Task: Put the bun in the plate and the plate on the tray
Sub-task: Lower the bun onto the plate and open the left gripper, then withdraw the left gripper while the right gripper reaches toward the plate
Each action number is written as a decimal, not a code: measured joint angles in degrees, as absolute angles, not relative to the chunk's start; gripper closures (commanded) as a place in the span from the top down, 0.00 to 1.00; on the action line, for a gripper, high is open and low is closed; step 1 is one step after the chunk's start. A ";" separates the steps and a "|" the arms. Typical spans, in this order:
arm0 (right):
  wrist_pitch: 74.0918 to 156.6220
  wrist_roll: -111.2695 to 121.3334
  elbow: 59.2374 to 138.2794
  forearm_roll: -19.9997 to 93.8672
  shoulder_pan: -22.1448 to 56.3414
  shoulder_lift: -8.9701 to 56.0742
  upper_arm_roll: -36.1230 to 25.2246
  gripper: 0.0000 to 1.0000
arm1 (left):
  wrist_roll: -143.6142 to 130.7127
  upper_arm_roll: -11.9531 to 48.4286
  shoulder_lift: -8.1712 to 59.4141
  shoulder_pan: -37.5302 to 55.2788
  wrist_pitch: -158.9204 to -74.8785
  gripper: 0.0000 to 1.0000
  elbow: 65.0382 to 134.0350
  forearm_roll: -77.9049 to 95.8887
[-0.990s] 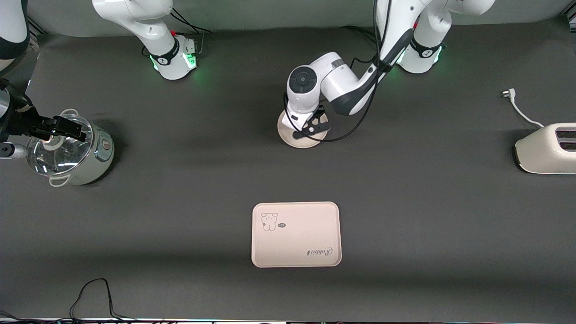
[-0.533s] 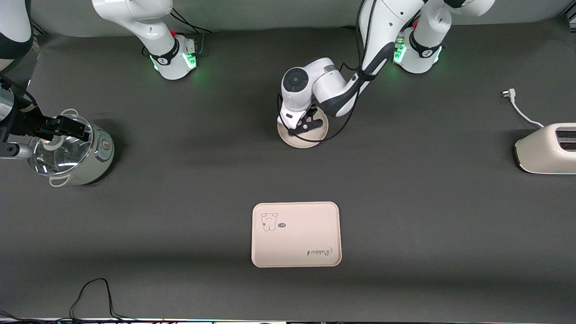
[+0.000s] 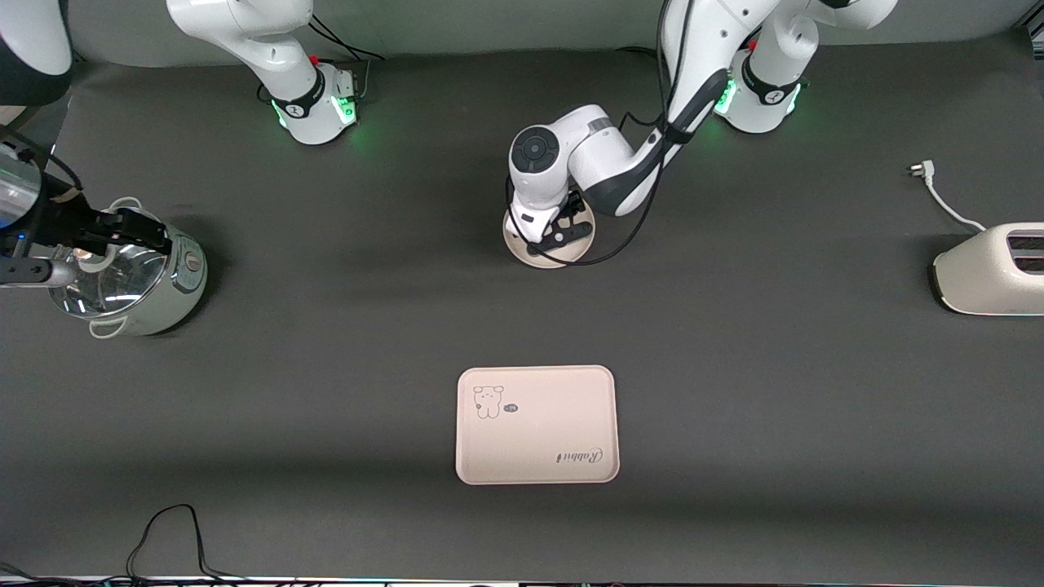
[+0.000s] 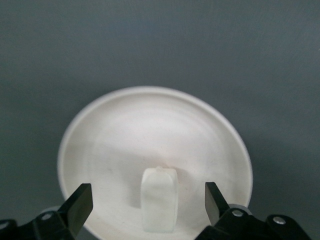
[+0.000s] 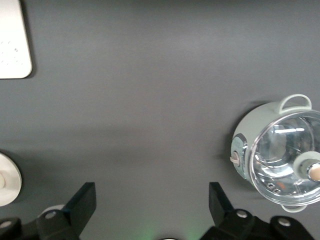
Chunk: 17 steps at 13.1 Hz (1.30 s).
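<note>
Bun [image 4: 159, 199] on plate [image 4: 125, 125], left pincer [image 4: 148, 202] open astride

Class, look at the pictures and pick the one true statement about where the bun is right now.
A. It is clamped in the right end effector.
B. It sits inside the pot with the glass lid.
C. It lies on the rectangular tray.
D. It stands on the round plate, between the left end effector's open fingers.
D: the left wrist view shows the bun resting on the plate, with the left end effector spread wide and clear of it.
</note>
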State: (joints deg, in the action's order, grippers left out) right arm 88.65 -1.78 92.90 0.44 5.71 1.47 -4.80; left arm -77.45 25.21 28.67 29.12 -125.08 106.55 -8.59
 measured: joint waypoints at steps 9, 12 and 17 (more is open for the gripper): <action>90.79 -23.71 95.63 2.47 27.04 0.83 -4.53 1.00 | -53.91 24.77 15.39 10.52 -101.46 1.00 95.02 -8.68; 95.11 -33.17 97.36 5.09 38.19 1.18 -4.42 1.00 | -43.77 24.65 15.21 3.47 -95.44 1.00 89.50 -8.70; 104.91 -44.94 100.92 6.88 54.59 3.39 -4.35 1.00 | -26.80 20.71 14.89 -4.28 -89.09 1.00 83.99 -8.65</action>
